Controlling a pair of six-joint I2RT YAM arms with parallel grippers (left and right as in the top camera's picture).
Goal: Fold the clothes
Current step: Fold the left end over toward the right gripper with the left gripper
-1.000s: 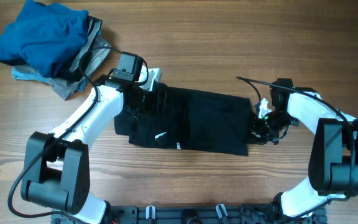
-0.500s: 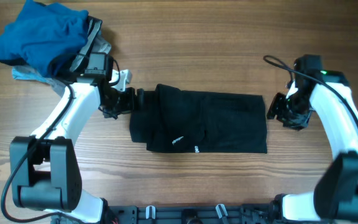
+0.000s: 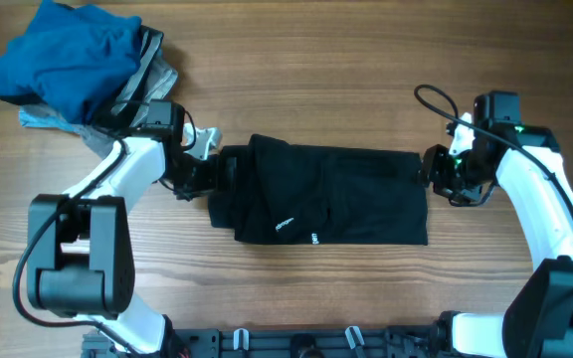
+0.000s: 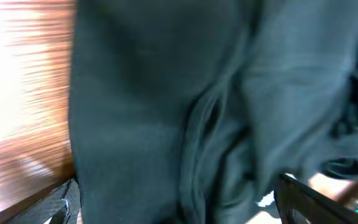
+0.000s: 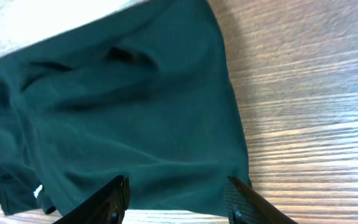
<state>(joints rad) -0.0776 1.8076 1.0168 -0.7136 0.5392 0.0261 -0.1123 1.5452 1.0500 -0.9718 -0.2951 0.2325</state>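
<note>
The clothes, a black T-shirt (image 3: 346,194), lie folded into a wide band across the table's middle, with small white label marks (image 3: 286,224) near the front edge. My left gripper (image 3: 203,171) is at the shirt's left end, fingers spread wide. In the left wrist view black cloth (image 4: 142,93) fills the frame and runs between the left gripper's (image 4: 174,183) parted fingers. My right gripper (image 3: 439,177) is at the shirt's right end. Seen from the right wrist, the right gripper (image 5: 178,181) stands open over the shirt's edge (image 5: 135,124), gripping nothing.
A bright blue garment (image 3: 63,60) is heaped on a grey garment (image 3: 139,91) at the back left corner, just behind my left arm. Bare wooden table (image 3: 306,60) surrounds the shirt. A cable (image 3: 436,104) loops off the right arm.
Both grippers have opened and let go of the shirt. The arms moved outward to its ends, and the shirt now lies shifted right.
</note>
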